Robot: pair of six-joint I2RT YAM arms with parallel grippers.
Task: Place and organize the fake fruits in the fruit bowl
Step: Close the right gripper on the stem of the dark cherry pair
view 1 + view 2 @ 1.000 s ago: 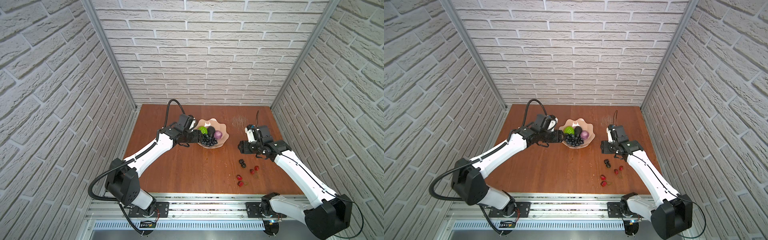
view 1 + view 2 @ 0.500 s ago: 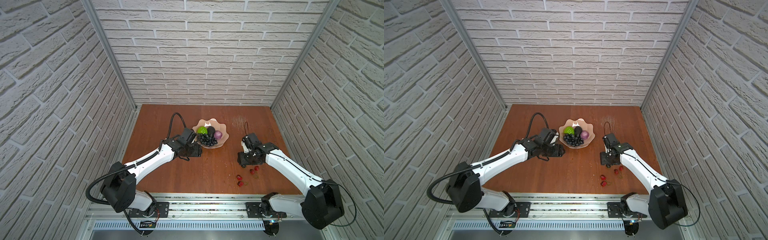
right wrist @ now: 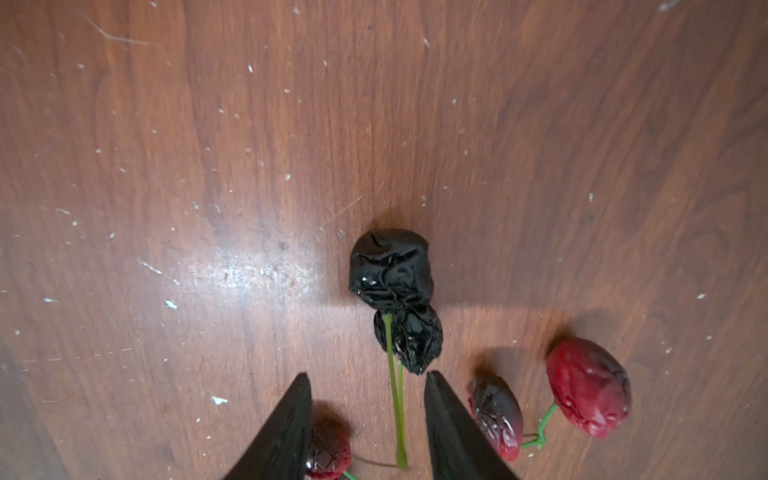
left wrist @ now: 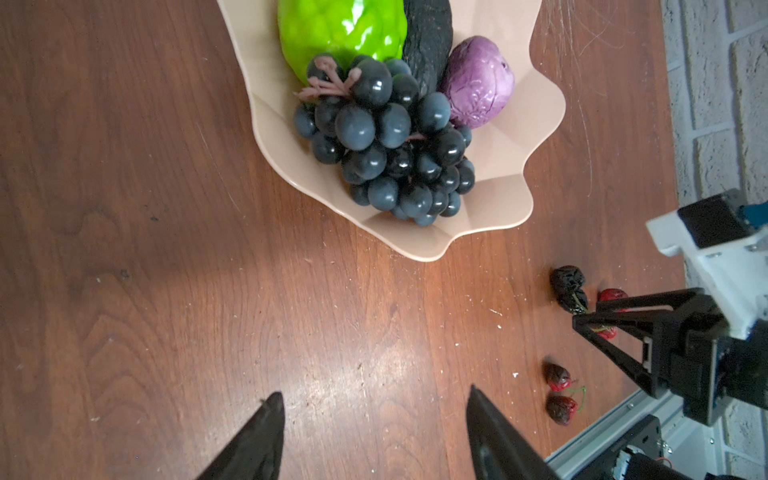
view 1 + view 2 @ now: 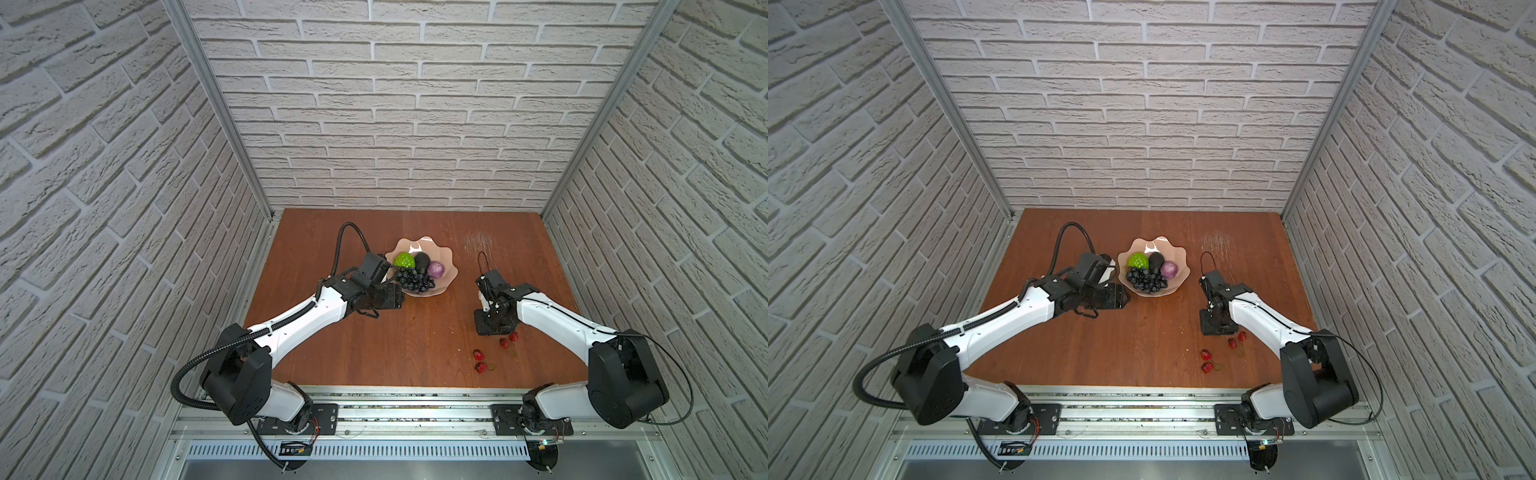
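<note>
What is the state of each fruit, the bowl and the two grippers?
Bowl: upright, holding four fruits.
Grapes: in bowl.
Green fruit: in bowl.
Avocado: in bowl.
Purple fruit: in bowl.
Black berries: on table.
Red cherries: on table.
Left gripper: open, empty.
Right gripper: open, astride the berries' stem.

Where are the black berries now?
The black berries lie on the table, right side; the right wrist view shows them ahead of the right end effector, stems between its tips, red cherries beside.

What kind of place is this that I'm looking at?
Probably a robotics lab test cell: two white-and-black robot arms bolted to a metal rail, white brick-pattern wall panels boxing in a brown wooden tabletop, fake fruit in a pale peach scalloped bowl.
</note>
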